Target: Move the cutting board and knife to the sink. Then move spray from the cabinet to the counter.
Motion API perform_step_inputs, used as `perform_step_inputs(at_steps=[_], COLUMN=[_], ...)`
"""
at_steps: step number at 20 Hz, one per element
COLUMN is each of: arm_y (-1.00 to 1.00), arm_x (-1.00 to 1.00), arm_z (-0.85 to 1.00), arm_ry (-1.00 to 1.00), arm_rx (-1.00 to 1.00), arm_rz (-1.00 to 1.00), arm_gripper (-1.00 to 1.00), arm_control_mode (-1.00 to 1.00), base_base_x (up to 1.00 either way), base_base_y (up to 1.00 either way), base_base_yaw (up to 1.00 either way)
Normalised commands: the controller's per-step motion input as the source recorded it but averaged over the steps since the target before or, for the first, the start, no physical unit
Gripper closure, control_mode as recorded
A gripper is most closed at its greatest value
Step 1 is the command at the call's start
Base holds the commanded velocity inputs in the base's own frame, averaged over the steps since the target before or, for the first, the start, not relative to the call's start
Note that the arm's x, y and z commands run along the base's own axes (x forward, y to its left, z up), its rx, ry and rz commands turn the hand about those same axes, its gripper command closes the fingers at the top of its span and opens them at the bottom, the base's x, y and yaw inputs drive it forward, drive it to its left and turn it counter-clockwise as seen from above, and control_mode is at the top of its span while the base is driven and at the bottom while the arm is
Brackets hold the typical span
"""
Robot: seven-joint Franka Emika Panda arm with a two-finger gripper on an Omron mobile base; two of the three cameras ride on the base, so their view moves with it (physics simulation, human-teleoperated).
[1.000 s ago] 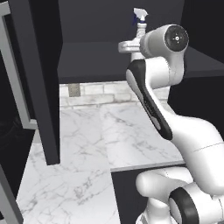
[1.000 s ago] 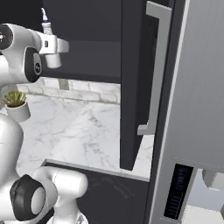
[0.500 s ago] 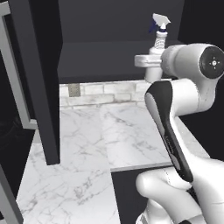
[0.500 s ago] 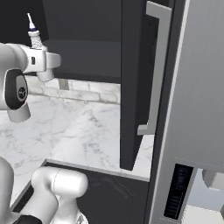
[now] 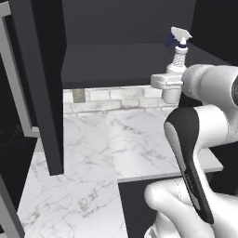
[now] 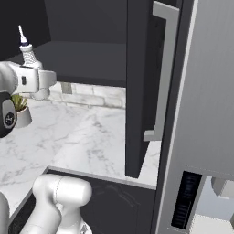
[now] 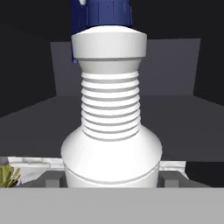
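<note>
A: Now that the arm has swung rightward out of the cabinet [image 5: 116, 65], where is the spray [image 5: 177, 56]?

B: Above the tabletop [image 5: 135, 144], off the shelf, jaws clasping its body.

A: So it needs setting down?

B: I'd judge so.

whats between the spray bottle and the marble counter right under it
Nothing but air. In the left base view the spray is up in the gripper, and the counter below it lies bare.

no readable text, labels or signs
</note>
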Motion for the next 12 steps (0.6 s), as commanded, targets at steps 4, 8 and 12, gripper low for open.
perform_step_inputs(at_steps=[4,8,12], arm_y=[0.00,0.00,0.00], arm_x=[-0.95,-0.78,-0.19], arm_z=[-0.66,-0.99,-0.82], arm_ry=[0.00,0.02,0.14], arm_rx=[-0.01,0.00,0.00], arm_rz=[0.01,0.05,0.16], arm_gripper=[1.00,1.00,1.00], arm_control_mode=[-1.00,-1.00,-1.00], base_base_x=[0.00,0.00,0.00], base_base_y=[0.00,0.00,0.00], base_base_yaw=[0.00,0.00,0.00])
